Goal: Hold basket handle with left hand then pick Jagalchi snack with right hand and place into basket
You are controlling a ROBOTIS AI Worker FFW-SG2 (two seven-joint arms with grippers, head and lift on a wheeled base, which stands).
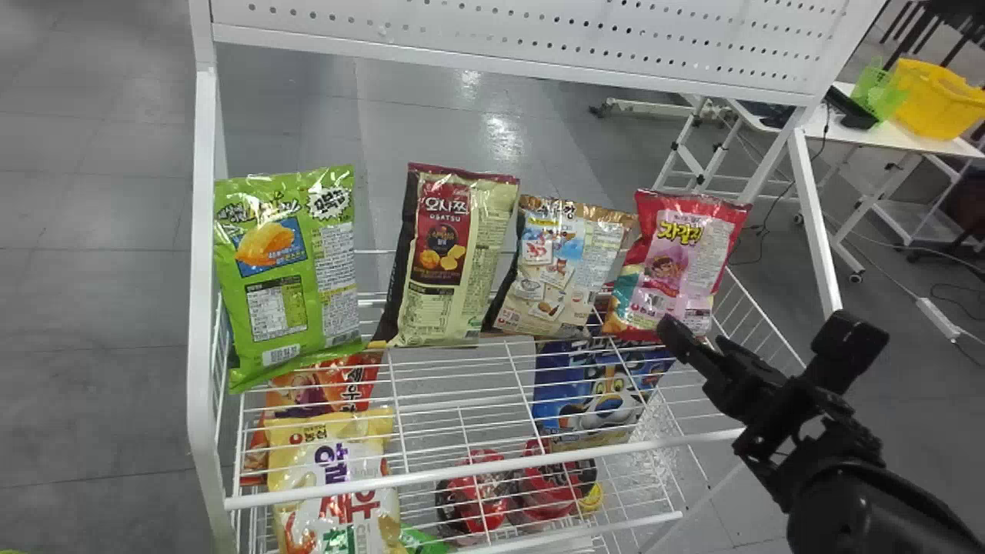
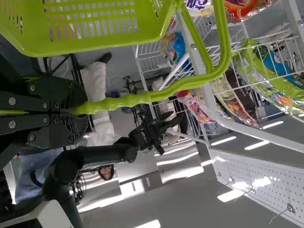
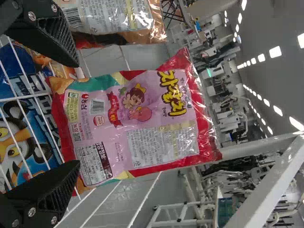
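Right claw (image 1: 696, 334), spread, beside Jagalchi snack (image 1: 673, 265)

The Jagalchi snack (image 3: 142, 114) bears "자갈치" in yellow letters, with "농심" in small red letters on pink. Well to its left, the red-and-cream bag (image 1: 454, 269) reads "오사쯔" and, beneath, "OSATSU". Below and left of the Jagalchi snack, under the wire shelf, the orange bag (image 1: 327, 381) shows "새우", the rest hidden or unclear; the cream-yellow bag (image 1: 331, 438) carries "농심". The fine print on the Jagalchi snack's back panels is too small to read.
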